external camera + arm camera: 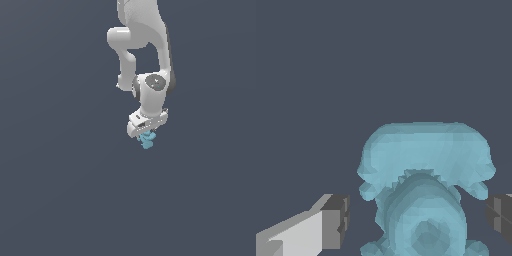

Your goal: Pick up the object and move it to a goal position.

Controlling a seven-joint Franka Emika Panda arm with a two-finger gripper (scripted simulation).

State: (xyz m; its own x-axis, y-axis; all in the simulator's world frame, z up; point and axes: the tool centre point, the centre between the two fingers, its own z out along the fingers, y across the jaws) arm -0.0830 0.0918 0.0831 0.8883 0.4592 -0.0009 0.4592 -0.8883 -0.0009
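The object (147,140) is a small light-blue, lumpy item directly under the white hand of the arm in the exterior view. In the wrist view it (426,160) fills the space between the two dark finger pads and shows a wide cap-like part and a rounded lump. My gripper (146,134) is lowered over it, with one finger on each side. The gripper (416,220) is open: a narrow gap shows between one pad (338,220) and the object, and the other pad (498,215) sits at or very near its edge.
A plain dark grey-blue floor (60,190) lies all around. The white arm (142,45) comes down from the top of the exterior view. Nothing else shows.
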